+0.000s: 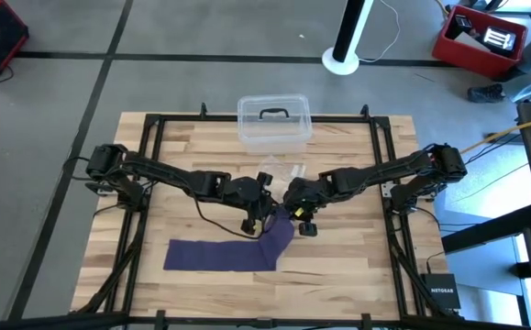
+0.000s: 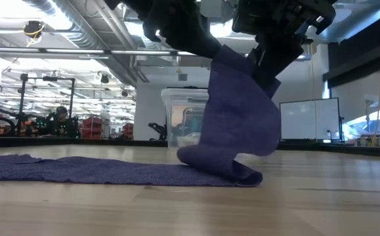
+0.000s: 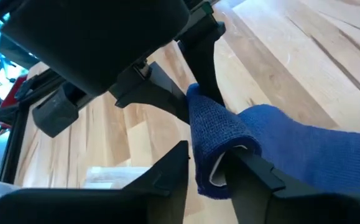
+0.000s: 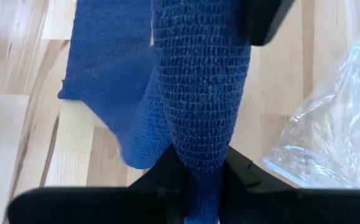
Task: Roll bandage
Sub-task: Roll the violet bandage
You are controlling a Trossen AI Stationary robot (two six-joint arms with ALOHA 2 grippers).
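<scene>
The wooden desk (image 1: 338,266) fills most of the scene, with the two dark arms reaching in from either side and meeting near its middle. Across the near half lies the bandage (image 1: 219,254), a long dark blue-purple strip mostly flat on the boards, its right end lifted off the wood and curling up to where the arms meet. Behind them sits a clear plastic box (image 1: 274,122) with a black handle, and just in front of it a crinkly clear bag (image 4: 329,124). The right gripper (image 4: 195,180) has its fingers clenched on the raised end, which shows as a tight column of wrapped fabric in its wrist view. The left gripper (image 3: 207,165) is right alongside, its fingers straddling the same rolled end with the fabric between them; whether they are pressing it or only loosely around it I cannot tell. To my eye the rolling is in its early stage: a small core is formed, and nearly the whole strip is unwound. The next move likely calls for turning that core while one gripper holds it firm, keeping the slack taut so the layers do not skew.
</scene>
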